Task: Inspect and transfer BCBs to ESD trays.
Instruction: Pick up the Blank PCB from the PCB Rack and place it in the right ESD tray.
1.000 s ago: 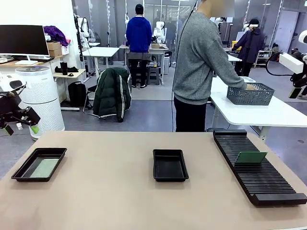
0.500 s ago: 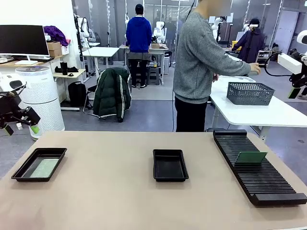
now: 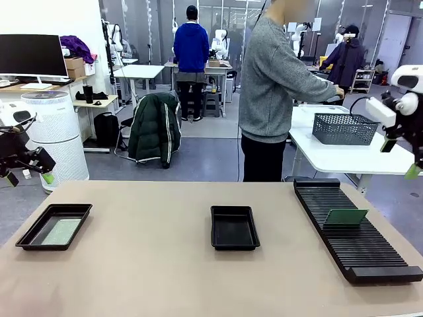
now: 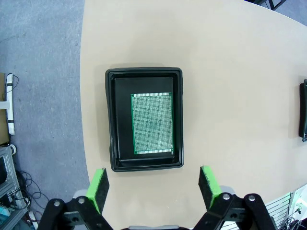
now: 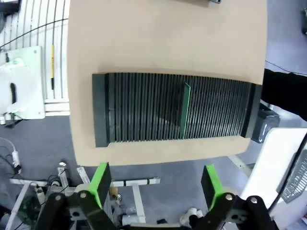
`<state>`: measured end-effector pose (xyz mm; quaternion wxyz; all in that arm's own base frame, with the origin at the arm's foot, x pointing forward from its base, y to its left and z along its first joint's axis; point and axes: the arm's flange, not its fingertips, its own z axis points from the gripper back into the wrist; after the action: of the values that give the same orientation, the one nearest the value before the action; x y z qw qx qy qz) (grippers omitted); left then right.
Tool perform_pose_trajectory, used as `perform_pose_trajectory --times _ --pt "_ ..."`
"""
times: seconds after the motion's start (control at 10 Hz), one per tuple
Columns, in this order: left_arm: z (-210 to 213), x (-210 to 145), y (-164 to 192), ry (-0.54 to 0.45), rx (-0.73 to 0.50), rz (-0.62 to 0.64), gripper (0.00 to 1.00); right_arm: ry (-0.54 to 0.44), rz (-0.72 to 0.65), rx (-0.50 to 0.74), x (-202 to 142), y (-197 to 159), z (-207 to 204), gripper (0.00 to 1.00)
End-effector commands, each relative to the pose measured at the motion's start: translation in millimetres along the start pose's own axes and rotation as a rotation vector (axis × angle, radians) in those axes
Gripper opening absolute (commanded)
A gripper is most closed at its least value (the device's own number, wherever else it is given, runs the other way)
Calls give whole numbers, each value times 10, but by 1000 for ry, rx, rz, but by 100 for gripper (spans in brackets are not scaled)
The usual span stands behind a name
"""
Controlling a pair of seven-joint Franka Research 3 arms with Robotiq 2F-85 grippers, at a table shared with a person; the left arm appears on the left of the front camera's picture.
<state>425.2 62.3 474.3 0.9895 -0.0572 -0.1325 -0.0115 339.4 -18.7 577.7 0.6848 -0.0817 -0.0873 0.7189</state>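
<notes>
Left wrist view: left tool gapes, BCB in tray; right tool gapes.

An open-plan lab or workshop hall — grey floor, glass partitions at the back, rows of white benches with people standing at work. A monitor, cardboard boxes, a mesh basket and loose cables lie about. On the near table sit a circuit board in a black tray and a slotted rack — electronics work.
</notes>
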Motion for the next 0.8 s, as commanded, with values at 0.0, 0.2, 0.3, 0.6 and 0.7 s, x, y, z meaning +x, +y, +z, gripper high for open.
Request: perform_pose_trajectory --times 0.0,0.2,0.3,0.6,0.7 --pt "-16 -1 17 -5 8 -1 100 -28 -1 -39 -44 50 -346 100" --pt "-16 -1 17 -5 8 -1 100 -30 2 -66 -62 66 -718 100" --pt "-16 -1 17 -5 8 -1 100 -30 7 -75 -71 68 -866 100" --pt "-16 -1 17 -5 8 -1 100 -23 12 -141 -140 43 -1267 100" --pt "-16 -1 17 -5 8 -1 100 -30 12 -148 -193 14 -1384 100"
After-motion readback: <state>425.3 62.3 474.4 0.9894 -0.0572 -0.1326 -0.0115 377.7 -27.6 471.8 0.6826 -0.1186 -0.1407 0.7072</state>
